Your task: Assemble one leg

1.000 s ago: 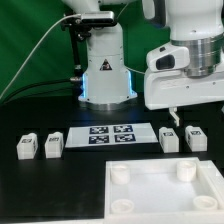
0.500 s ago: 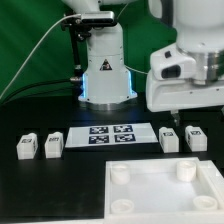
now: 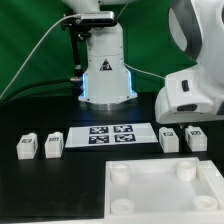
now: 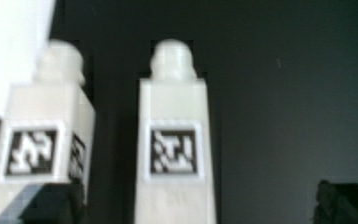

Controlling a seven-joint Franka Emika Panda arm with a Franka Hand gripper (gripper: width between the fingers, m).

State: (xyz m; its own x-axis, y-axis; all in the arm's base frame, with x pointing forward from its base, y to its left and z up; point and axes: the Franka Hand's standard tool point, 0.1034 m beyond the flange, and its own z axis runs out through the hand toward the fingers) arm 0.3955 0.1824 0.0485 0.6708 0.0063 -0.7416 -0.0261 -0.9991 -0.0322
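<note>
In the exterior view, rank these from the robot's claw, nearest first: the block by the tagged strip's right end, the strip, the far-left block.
1. Right-end leg, just below the gripper, exterior view's right.
2. Marker board, in the middle.
3. Far-left leg, at the row's left end.

Blurred leg (image 4: 179,120), cropped below.

No words or numbers are readable. A triangular warning sign (image 3: 103,68) sits on the robot base (image 3: 105,88). Black-and-white square code tags mark the marker board (image 3: 110,135), one leg (image 4: 179,135) and the neighbouring leg (image 4: 48,130) beside it.
</note>
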